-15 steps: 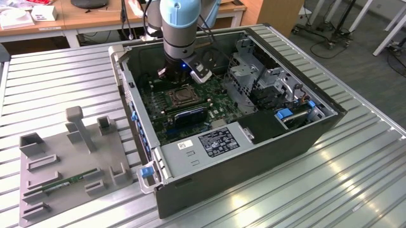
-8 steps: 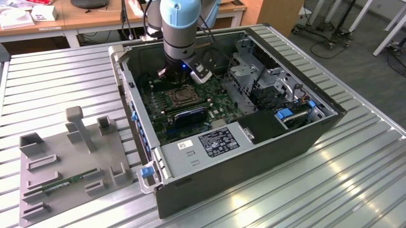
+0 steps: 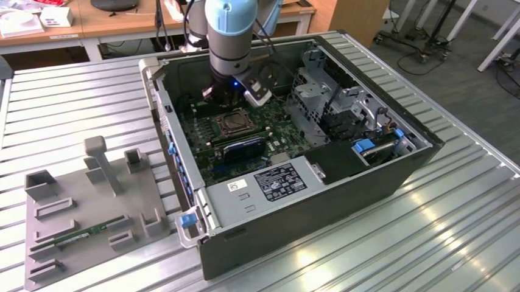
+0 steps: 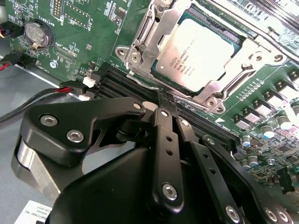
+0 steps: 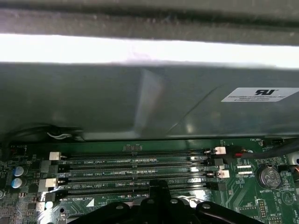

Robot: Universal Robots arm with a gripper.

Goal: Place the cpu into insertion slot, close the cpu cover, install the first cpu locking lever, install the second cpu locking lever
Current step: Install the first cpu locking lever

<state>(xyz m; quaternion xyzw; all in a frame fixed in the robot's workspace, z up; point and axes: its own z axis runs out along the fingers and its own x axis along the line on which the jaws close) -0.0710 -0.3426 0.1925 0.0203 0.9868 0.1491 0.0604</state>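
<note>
The cpu already lies flat in the insertion slot, which sits on the green board inside the open computer case, toward the exterior view's left of the drive cage; the first step looks done. The cpu cover appears folded down over the chip, its silvery frame ringing the metal top, so the second step seems finished too. The gripper is clenched with its fingertips pressed together on nothing, its tip just beside the socket's edge where the memory slots begin. A thin lever rod runs along the cover's side away from the gripper; whether either locking lever is hooked down cannot be told, so the lever steps are judged still open.
</note>
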